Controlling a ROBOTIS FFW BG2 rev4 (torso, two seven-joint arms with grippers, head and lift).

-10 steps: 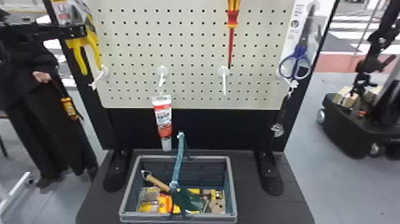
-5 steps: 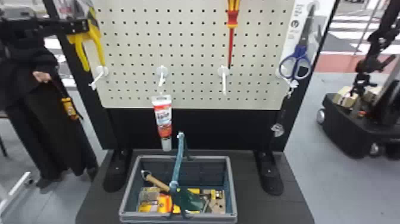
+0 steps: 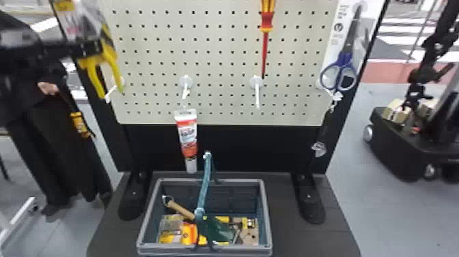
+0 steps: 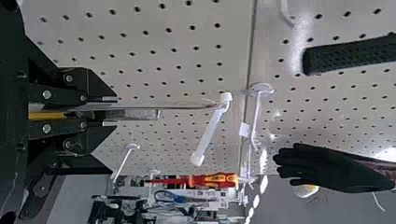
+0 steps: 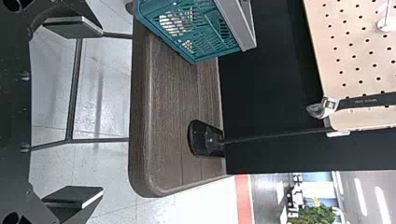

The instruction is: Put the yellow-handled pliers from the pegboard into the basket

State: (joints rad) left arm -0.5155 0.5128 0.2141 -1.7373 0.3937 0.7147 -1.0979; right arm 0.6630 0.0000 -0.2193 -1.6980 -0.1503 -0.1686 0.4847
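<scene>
In the head view my left gripper point(image 3: 89, 49) is at the pegboard's left side, shut on the packaged yellow-handled pliers point(image 3: 112, 65), handles hanging down. In the left wrist view the fingers of the left gripper point(image 4: 109, 112) pinch the package point(image 4: 135, 113), seen edge-on; its far end is by a white hook point(image 4: 208, 135), and I cannot tell if it still hangs there. The basket point(image 3: 267, 212) stands on the dark base below the pegboard point(image 3: 218, 68), holding several tools and packs. In the right wrist view my right gripper point(image 5: 100, 112) is open, away from the basket point(image 5: 201, 42).
A white-and-red tube point(image 3: 187, 136) hangs above the basket's back edge, near its upright handle point(image 3: 205, 184). A red screwdriver point(image 3: 265, 41) and blue scissors point(image 3: 343, 68) hang farther right. In the left wrist view, a black glove point(image 4: 327, 168) and a black handle point(image 4: 350, 55) are near the board.
After a slight rise, my left gripper and the pliers have come down and a little to the right. The basket and the other hanging tools have kept their places.
</scene>
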